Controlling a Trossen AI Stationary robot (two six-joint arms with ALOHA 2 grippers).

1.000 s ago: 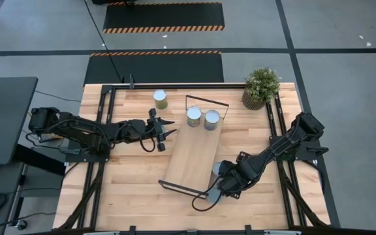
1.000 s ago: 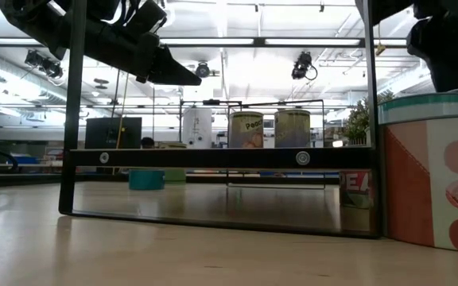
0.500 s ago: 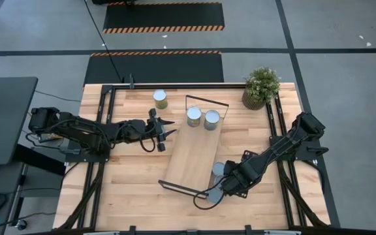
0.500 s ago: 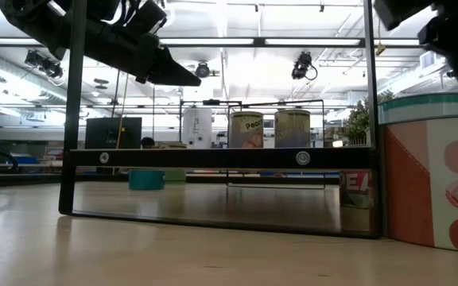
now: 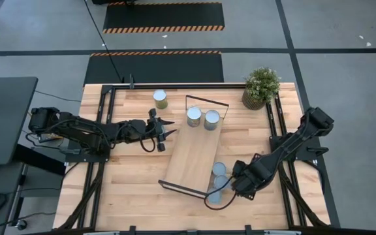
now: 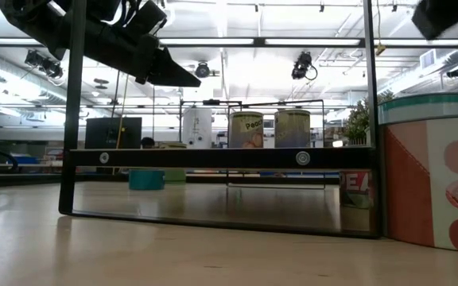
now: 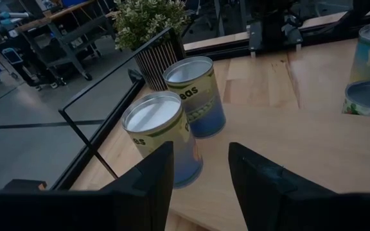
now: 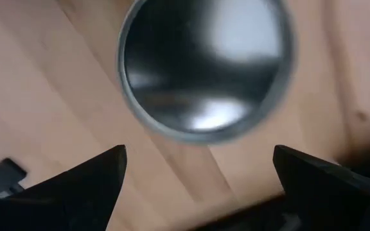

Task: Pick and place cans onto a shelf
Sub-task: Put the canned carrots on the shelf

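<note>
The shelf is a long light-wood board with black wire frames at both short ends. Two cans stand upright on its far end. Another can stands on the table to the far left. Three cans cluster at the shelf's near right corner. My right gripper hangs open just right of them, pointing down; its wrist view shows one silvery can top below, clear of its fingers. My left gripper hovers partly open and empty at the shelf's far left edge.
A potted plant stands at the table's far right corner. In the low view a large can with a tomato label stands on the table right of the shelf's near wire frame. Bare tabletop lies left of the shelf.
My right gripper has moved toward the table's right edge, staying open, and has uncovered the cans at the shelf's near right corner. In the low view it has left the picture toward the upper right. The cans have kept their places.
</note>
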